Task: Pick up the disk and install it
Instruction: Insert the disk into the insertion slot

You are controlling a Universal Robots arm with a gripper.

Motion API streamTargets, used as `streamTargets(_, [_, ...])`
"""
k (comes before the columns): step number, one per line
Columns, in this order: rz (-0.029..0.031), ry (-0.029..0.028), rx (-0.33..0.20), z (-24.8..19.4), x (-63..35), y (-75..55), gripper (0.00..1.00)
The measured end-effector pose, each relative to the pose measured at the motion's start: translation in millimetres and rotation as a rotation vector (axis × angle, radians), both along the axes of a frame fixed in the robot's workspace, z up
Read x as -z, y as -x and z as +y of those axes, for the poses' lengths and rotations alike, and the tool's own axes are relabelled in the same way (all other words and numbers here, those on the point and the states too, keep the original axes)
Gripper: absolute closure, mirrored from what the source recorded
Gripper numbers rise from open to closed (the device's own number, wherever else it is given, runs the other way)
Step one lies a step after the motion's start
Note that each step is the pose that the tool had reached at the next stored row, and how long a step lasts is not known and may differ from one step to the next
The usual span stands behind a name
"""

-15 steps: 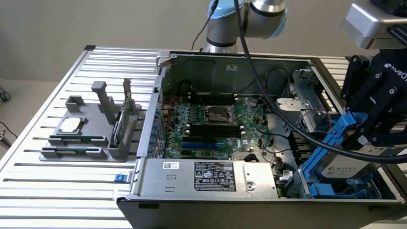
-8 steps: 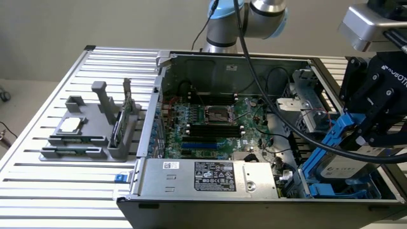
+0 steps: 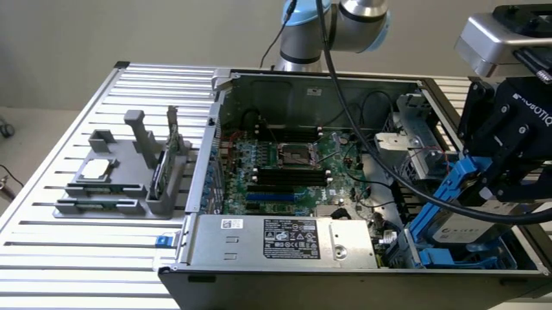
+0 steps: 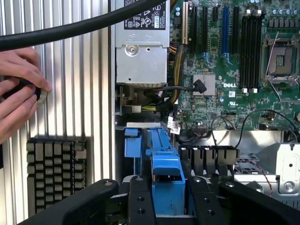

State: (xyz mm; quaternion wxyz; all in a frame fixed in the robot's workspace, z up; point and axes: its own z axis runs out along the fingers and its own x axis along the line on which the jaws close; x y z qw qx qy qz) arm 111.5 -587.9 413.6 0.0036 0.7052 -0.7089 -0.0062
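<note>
My arm (image 3: pixel 340 29) was silver-grey tube w/ light-blue joint caps. A thick black cable (image 4: pixel 70 29) ran off it. The wrist box (image 3: pixel 500 32) was silver-grey, rounded corners. My gripper (image 3: pixel 492 184) was matte black, white ROBOTIQ lettering on the side. Its fingers (image 4: pixel 140 201) were chunky black links w/ small round pivot screws.
</note>
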Motion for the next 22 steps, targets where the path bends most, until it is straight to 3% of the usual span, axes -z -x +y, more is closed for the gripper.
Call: streamTargets(22, [0.0,0.0,-0.011,0.4,25.2,-0.6,0.67])
